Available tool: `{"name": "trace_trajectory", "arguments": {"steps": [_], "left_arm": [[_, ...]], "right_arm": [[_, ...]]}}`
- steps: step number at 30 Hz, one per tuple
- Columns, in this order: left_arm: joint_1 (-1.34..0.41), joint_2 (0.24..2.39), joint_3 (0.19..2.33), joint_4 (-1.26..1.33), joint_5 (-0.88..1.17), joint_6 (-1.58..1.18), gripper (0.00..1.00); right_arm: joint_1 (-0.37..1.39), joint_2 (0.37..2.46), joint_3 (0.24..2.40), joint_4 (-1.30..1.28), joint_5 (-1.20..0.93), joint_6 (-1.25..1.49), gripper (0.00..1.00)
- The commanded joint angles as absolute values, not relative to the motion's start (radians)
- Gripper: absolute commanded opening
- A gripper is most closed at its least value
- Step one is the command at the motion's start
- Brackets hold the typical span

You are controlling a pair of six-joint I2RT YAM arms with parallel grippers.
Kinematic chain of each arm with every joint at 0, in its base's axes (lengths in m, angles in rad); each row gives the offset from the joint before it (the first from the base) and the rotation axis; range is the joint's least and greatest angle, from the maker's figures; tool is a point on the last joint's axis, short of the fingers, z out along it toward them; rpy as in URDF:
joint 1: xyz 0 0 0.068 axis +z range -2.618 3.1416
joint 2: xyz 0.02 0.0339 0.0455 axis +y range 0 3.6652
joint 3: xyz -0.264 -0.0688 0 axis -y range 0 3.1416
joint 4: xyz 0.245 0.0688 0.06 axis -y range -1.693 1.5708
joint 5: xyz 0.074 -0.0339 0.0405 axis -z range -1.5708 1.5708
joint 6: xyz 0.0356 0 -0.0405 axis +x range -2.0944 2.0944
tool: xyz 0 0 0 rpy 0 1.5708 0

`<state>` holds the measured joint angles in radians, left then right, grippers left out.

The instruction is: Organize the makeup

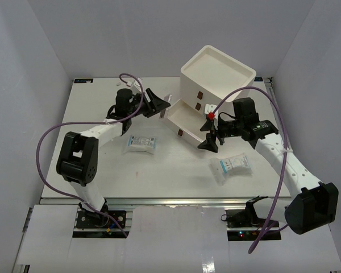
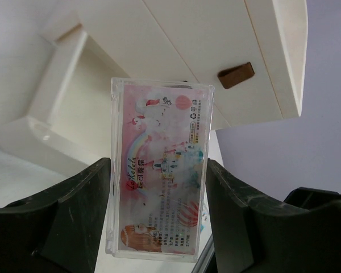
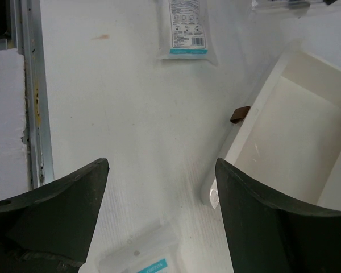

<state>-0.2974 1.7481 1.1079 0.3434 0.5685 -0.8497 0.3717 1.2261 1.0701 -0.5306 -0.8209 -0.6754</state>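
Note:
My left gripper [image 1: 158, 106] is shut on a clear flat case with a pink printed card [image 2: 159, 170], held upright just in front of the open bottom drawer [image 2: 62, 114] of the white drawer box [image 1: 216, 74]. My right gripper [image 1: 209, 142] is open and empty, high over the table beside the drawer's front corner [image 3: 261, 122]. One white packet with teal print [image 1: 141, 143] lies mid-table, also showing in the right wrist view [image 3: 184, 28]. A second packet [image 1: 232, 166] lies near the right arm, its edge below my right fingers [image 3: 142, 259]. Sponges, bottle and tube are out of view.
The drawer box stands at the back right with brown knobs [image 2: 236, 75] and an open top tray. The pulled-out drawer [image 1: 184, 118] juts toward the table middle. A metal rail [image 3: 31, 85] runs along the table's near edge. Purple cables loop over both arms.

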Motion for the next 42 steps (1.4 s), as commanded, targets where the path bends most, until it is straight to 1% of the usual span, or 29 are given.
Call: {"name": "trace_trajectory", "arguments": {"steps": [1,9,11,14,18,19,24,27,30,37,42], "left_arm": [[-0.383,1.813,1.173,0.444,0.504,-0.925,0.30],[-0.467,1.971,1.320,0.451,0.413,-0.954,0.44],[-0.476,1.994,1.352,0.439,0.387,-0.958,0.50],[-0.490,2.004,1.377,0.429,0.355,-0.954,0.62],[-0.504,2.004,1.386,0.433,0.324,-0.948,0.74],[-0.506,2.005,1.388,0.436,0.321,-0.948,0.76],[-0.510,2.018,1.392,0.443,0.323,-0.954,0.79],[-0.511,2.018,1.385,0.450,0.323,-0.954,0.88],[-0.511,2.011,1.381,0.457,0.325,-0.949,0.90],[-0.511,1.995,1.388,0.438,0.334,-0.912,0.90],[-0.511,1.953,1.388,0.393,0.317,-0.810,0.90]], "right_arm": [[0.335,1.183,1.047,-0.475,-0.837,-0.641,0.82],[0.311,1.170,1.035,-0.460,-0.847,-0.629,0.82],[0.310,1.169,1.033,-0.459,-0.851,-0.626,0.82],[0.310,1.170,1.028,-0.453,-0.853,-0.620,0.82],[0.309,1.172,1.026,-0.449,-0.854,-0.619,0.83],[0.308,1.172,1.026,-0.449,-0.854,-0.618,0.83],[0.310,1.175,1.024,-0.447,-0.853,-0.617,0.83],[0.309,1.177,1.022,-0.446,-0.852,-0.617,0.83],[0.308,1.180,1.021,-0.445,-0.853,-0.616,0.83],[0.310,1.183,1.017,-0.445,-0.854,-0.619,0.83],[0.308,1.183,1.014,-0.446,-0.856,-0.624,0.83]]}}
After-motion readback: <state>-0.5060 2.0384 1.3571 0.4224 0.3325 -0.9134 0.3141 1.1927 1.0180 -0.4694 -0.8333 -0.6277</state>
